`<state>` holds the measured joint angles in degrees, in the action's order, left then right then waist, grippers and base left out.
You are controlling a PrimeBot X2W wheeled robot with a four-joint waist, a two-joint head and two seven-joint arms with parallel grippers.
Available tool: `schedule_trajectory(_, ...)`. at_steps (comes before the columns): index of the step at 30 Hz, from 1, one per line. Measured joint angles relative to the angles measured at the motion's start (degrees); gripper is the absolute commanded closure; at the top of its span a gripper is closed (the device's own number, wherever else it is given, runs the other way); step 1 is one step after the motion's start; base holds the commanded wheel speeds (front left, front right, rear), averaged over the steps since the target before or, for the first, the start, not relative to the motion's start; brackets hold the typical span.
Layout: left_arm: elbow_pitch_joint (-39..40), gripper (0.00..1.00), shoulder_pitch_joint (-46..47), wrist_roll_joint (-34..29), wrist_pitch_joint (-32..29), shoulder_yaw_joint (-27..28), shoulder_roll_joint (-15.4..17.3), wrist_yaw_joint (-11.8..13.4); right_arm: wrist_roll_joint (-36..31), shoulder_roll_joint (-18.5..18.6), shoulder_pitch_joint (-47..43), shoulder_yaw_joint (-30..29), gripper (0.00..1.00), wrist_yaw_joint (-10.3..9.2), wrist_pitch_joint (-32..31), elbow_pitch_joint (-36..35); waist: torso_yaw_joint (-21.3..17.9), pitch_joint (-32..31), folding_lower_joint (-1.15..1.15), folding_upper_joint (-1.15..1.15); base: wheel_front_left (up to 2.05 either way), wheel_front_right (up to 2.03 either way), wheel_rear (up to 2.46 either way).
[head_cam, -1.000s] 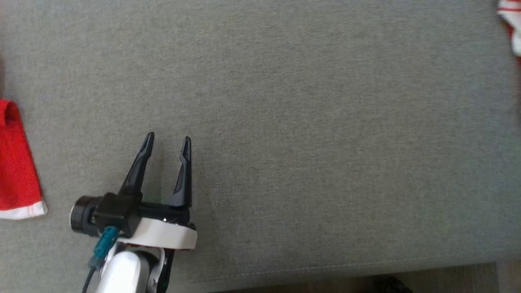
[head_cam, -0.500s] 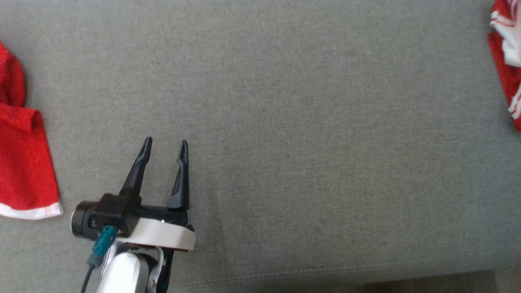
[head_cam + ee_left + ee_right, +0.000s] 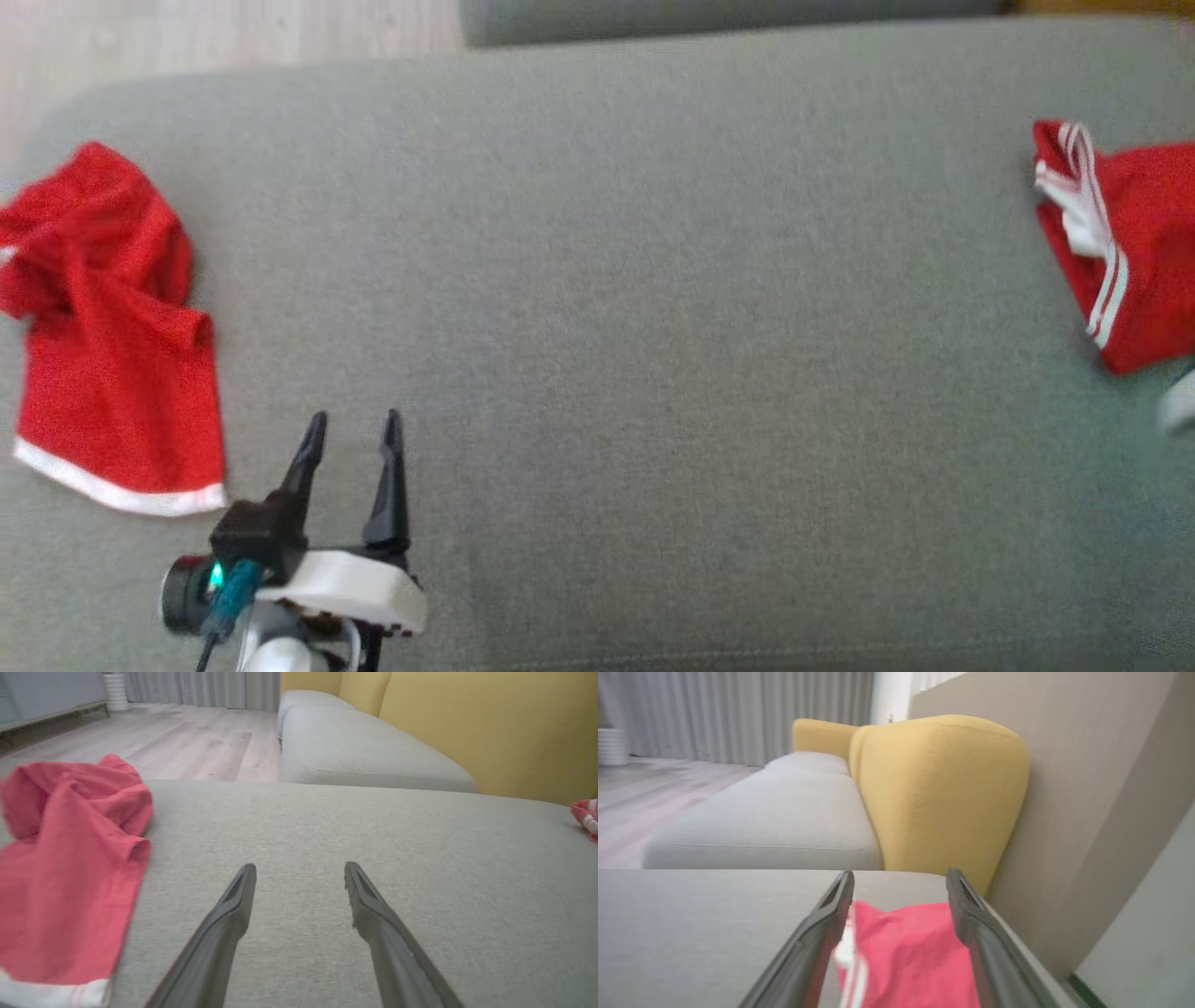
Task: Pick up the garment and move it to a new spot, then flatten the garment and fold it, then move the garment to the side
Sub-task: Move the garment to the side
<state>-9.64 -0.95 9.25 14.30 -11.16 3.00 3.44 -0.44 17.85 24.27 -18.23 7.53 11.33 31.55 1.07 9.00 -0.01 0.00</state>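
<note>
Right tool (image 3: 900, 875) newly splayed wide, empty — striped red garment (image 3: 915, 952) between its fingers (image 3: 971, 924)

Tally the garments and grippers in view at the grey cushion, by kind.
Red garments: 2, the white-hemmed garment and the striped garment.
Grippers: 2, the left gripper and the right gripper, both open.
Total: 4.

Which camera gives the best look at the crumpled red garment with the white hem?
The head view: it shows the red garment almost whole from above, from bunched top to white hem. The left wrist view sees it low and side-on, cropped at the frame's edges. The right wrist view faces the striped garment instead.
</note>
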Motion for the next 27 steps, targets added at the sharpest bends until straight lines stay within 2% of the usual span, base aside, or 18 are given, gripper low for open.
schedule_trajectory(4, -1.01, 0.0, -1.41, 0.36, 0.0, 1.07, 0.02, 0.15, 1.7, -8.29, -14.01, 2.6, 0.0, 0.0, -0.76, -13.63, 1.12, -3.83, 0.0, 0.0, 0.0, 0.0, 0.0)
schedule_trajectory(6, -1.63, 0.0, -2.61, 0.33, 0.0, 1.02, -0.02, -0.18, 2.27, -12.14, -20.22, 3.34, 0.0, 0.0, -0.85, -17.8, 1.67, -5.41, 0.0, 0.0, 0.0, 0.0, 0.0)
schedule_trajectory(8, -2.26, 0.0, -3.72, 0.3, 0.0, 0.98, -0.01, -1.1, 2.29, -13.9, -25.39, 4.6, 0.0, 0.0, -0.71, -19.97, 2.19, -6.72, 0.0, 0.0, 0.0, 0.0, 0.0)
schedule_trajectory(13, -3.5, 0.0, -5.59, -0.27, 0.0, 1.13, 0.0, -2.16, 2.05, -15.47, -32.28, 7.21, 0.0, 0.0, 1.86, -20.28, 2.79, -9.21, 0.0, 0.0, 0.0, 0.0, 0.0)
schedule_trajectory(19, -3.57, 0.0, -7.71, -0.26, 0.0, 2.08, -0.01, -2.52, 4.0, -15.49, -33.33, 10.68, 0.0, 0.0, 2.88, -18.29, 2.29, -10.34, 0.0, 0.0, 0.0, 0.0, 0.0)
schedule_trajectory(27, -3.58, 0.0, -8.36, -0.24, 0.0, 2.56, 0.0, -2.53, 5.45, -15.49, -33.33, 12.06, 0.0, 0.0, 2.88, -18.36, 2.12, -10.91, 0.0, 0.0, 0.0, 0.0, 0.0)
